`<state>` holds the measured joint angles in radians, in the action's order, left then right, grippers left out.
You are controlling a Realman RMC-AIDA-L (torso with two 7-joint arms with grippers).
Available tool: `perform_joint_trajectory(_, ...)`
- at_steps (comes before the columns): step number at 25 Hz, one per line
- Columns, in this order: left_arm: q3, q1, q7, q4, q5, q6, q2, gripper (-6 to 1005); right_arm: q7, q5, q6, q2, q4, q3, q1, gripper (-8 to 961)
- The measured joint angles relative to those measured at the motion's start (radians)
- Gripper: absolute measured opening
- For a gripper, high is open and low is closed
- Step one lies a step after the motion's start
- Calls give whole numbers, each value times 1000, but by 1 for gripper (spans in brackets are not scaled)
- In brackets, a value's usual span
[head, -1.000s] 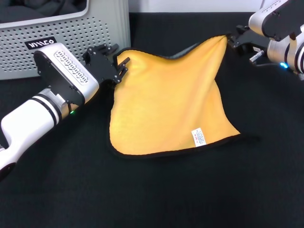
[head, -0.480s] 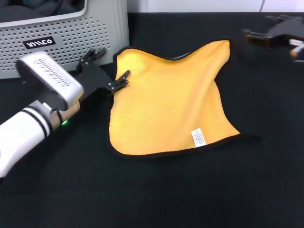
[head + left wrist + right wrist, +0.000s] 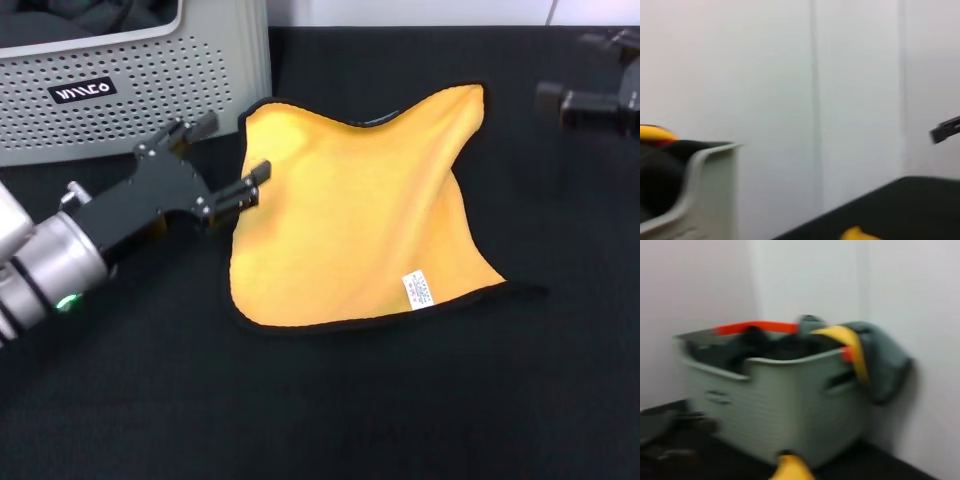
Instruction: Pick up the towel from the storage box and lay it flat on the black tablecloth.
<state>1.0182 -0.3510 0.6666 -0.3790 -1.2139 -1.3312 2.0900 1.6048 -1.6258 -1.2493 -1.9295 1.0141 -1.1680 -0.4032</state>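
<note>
Black tablecloth (image 3: 330, 400) covers the whole work surface in the head view; matte, plain.

Storage box (image 3: 150, 80) sits at the far left corner of the cloth: light-grey, perforated walls, smooth rim, black label with white lettering on the front wall. Right wrist view shows the same box (image 3: 775, 405) heaped with dark cloths, an orange piece, and a yellow strip and a grey-green cloth draped over its rim.

Towel (image 3: 350, 220) lies outside the box on the tablecloth, just beside the box's near right corner, yellow-orange face up. Black edging visible all round; white tag near the front right corner. Mostly spread, but the far edge is rippled and the far right corner rises to a peak, a sliver of grey underside showing there.

Left gripper (image 3: 220, 160) hovers at the towel's left edge, jaws spread apart, holding nothing; one finger tip overlaps the edging, contact cannot be judged.

Right gripper (image 3: 590, 75) is at the far right, well apart from the towel, empty; jaws wide open.
</note>
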Motion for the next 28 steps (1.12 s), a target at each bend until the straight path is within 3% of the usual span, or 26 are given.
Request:
perform_joint_trajectory(3, 17, 43, 186, -117, -101, -118, -10, 881, 14, 22, -159, -3, 44, 9, 1, 885)
perform_joint_trajectory(5, 19, 46, 329, -191, -170, -291, -36, 881, 14, 27, -266, -3, 81, 10, -1, 885)
perform_joint_trajectory(12, 19, 20, 495, -277, -205, -556, -73, 879, 11, 27, -486, -29, 235, -8, 22, 881)
perform_joint_trajectory(18, 19, 9, 520, -288, -224, -591, -75, 878, 17, 38, -500, -44, 341, -51, 69, 878)
perform_joint_trajectory(28, 16, 11, 525, -280, -243, -594, -60, 879, 26, 121, -498, -69, 333, -53, 45, 875)
